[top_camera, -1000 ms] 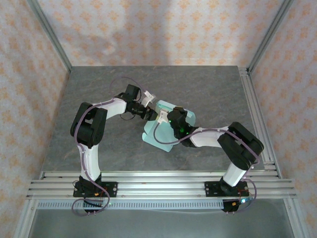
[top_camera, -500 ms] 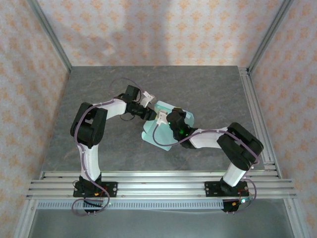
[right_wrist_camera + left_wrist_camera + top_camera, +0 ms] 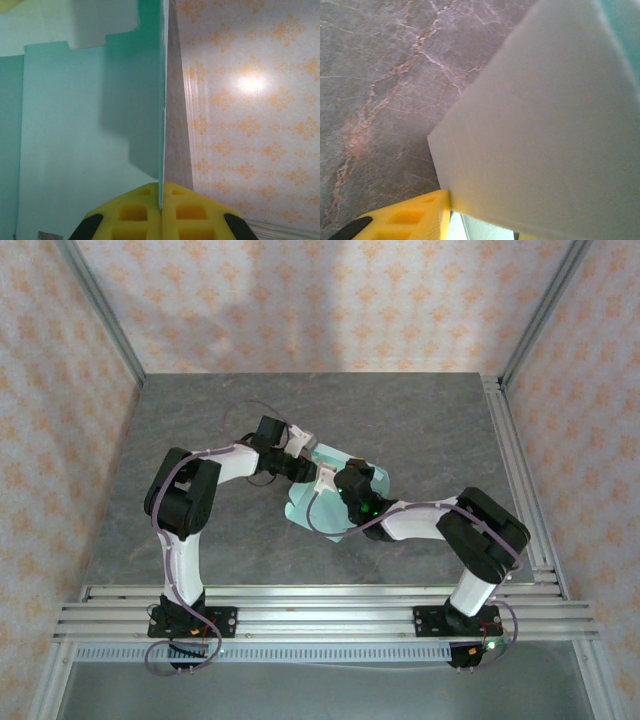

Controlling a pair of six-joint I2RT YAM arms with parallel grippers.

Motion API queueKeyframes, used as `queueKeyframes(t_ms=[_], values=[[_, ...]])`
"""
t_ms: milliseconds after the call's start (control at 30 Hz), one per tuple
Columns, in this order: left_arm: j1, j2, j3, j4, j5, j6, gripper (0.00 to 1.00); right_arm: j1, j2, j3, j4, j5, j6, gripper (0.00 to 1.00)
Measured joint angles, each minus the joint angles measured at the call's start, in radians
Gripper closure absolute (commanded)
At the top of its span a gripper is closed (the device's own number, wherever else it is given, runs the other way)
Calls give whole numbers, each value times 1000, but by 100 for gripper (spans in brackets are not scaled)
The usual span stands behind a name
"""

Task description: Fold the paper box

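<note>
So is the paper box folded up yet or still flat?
Not yet. The paper box is an open sheet with notched tabs, one panel bent up, its edge pinched in the right gripper.

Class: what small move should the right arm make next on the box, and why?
The right end effector is shut on a raised edge of the box, which looks mostly unfolded, so probably swing it inward to fold that edge over.
</note>
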Motion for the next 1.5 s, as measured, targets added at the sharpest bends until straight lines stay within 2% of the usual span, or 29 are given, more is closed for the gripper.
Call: queueKeyframes(t_ms=[133, 200, 467, 533, 767, 867, 933, 1033, 1133, 1200, 1333, 1500], values=[[-16, -5, -21, 37, -56, -18, 52, 5, 0, 0, -2, 0, 13, 100], [-23, -16, -44, 61, -81, -34, 53, 9, 0, 0, -8, 0, 23, 100], [-33, -73, -85, 124, -156, -70, 66, 14, 0, 2, -15, 2, 53, 100], [-36, -79, -85, 125, -163, -75, 74, 14, 0, 3, -15, 5, 60, 100], [-50, -80, -92, 127, -207, -72, 77, 22, 24, 10, -6, 34, 64, 100], [-53, -80, -95, 136, -226, -72, 89, 26, 31, 13, 0, 45, 64, 100], [-58, -85, -102, 147, -247, -60, 90, 29, 34, 19, 0, 49, 74, 89], [-64, -91, -119, 169, -275, -57, 92, 33, 31, 38, -29, 32, 126, 62], [-66, -92, -130, 191, -286, -57, 92, 43, 4, 59, -141, -27, 228, 39], [-66, -92, -135, 203, -293, -58, 93, 47, -34, 77, -240, -85, 304, 27], [-66, -93, -144, 222, -310, -60, 93, 46, -129, 119, -426, -241, 484, 13], [-67, -105, -159, 235, -328, -57, 93, 21, -263, 127, -564, -482, 720, 14]])
